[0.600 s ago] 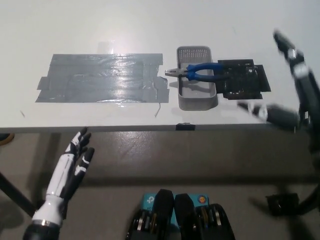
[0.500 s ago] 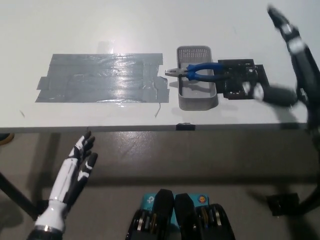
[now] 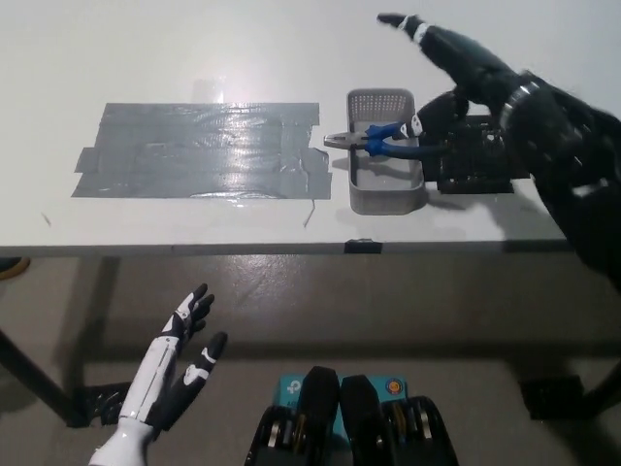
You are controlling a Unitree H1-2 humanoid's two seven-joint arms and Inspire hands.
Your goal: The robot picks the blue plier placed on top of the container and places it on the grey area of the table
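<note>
Blue pliers [image 3: 393, 139]: lay across the grey container [image 3: 384, 155].
Right hand [image 3: 456, 73]: I held it over the handles, fingers spread, empty.
Left hand [image 3: 170, 374]: idle below the table [image 3: 291, 58], open.
Advice: I judged closing squarely on both handles best.

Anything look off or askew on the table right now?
Nothing damaged or spilled. The blue plier lies across the grey container, jaws overhanging its rim. The grey tape patch has uneven, wrinkled edges.

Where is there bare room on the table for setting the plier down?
The grey area left of the container lies bare. It is crowded at the right: blue plier, black board and right hand.
</note>
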